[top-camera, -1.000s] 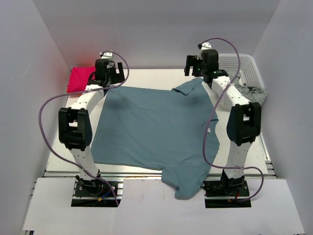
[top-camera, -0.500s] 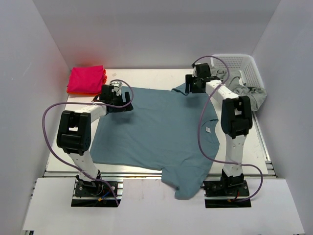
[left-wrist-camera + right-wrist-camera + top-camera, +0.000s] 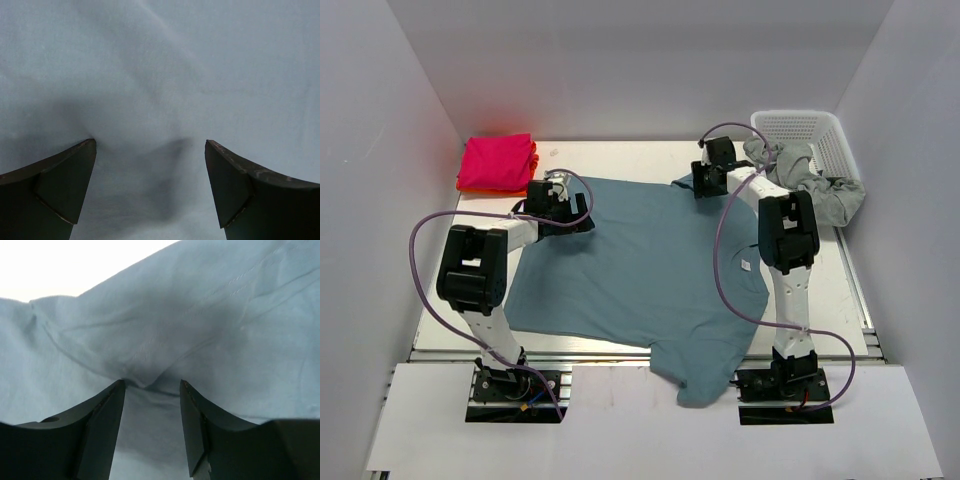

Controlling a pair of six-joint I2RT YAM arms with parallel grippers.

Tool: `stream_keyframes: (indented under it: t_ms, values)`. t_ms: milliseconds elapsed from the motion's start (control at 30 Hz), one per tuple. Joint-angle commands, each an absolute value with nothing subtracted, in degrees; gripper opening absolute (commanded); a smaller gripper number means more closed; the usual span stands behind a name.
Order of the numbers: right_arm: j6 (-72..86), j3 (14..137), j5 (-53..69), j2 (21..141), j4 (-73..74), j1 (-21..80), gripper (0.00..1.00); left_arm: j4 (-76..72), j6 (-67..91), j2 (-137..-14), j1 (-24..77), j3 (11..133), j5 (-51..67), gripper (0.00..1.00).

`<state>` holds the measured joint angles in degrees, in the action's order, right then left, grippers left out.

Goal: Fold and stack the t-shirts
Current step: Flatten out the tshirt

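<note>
A dusty teal-blue t-shirt (image 3: 640, 260) of soft cotton lies spread flat on the bench (image 3: 620, 155). Its long axis runs left to right, with the neck toward the right edge. The left jaws stand wide, tips on smooth cloth at its far left corner. The right jaws are narrower and straddle a raised pucker on the far sleeve; whether they grip it, I cannot tell. A folded bright pink t-shirt (image 3: 498, 160) sits in the far left corner.

Grey t-shirt (image 3: 835, 198) partly hidden in basket (image 3: 825, 138), label (image 3: 745, 265) on teal t-shirt (image 3: 640, 260) illegibly small
</note>
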<state>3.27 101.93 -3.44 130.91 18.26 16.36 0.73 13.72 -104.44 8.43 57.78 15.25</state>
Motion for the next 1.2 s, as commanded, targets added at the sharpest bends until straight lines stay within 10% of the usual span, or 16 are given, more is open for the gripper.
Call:
stream_keyframes:
  t_ms: [0, 267, 833, 867, 967, 1033, 1167]
  values:
    - [4.39, 104.77, -4.92, 132.18, 14.42, 16.26, 0.54, 0.79, 14.59, -106.26, 8.53, 56.51, 17.23, 1.00]
    - [6.33, 109.33, -4.57, 135.61, 12.92, 16.26, 0.01, 1.41, 14.59, -107.40, 8.00, 57.74, 17.75, 1.00]
    - [2.02, 127.70, -0.62, 147.91, -2.77, 17.23, 0.00, 3.34, 14.59, -109.16, 8.00, 58.27, 18.28, 1.00]
    - [2.02, 127.44, 3.04, 148.27, -5.25, 17.40, 0.27, 4.21, 14.59, -109.16, 8.00, 58.27, 18.28, 1.00]
    - [1.32, 127.78, 9.13, 150.29, -17.57, 17.58, 0.41, 6.58, 14.59, -109.16, 8.00, 59.33, 17.75, 1.00]
    - [1.67, 130.51, 12.64, 150.39, -15.40, 17.49, 0.90, 8.43, 14.07, -108.38, 8.00, 60.73, 17.14, 1.00]
    - [2.81, 121.99, 9.76, 138.71, -10.38, 17.93, 0.90, 8.44, 14.06, -104.34, 8.00, 60.73, 15.82, 1.00]
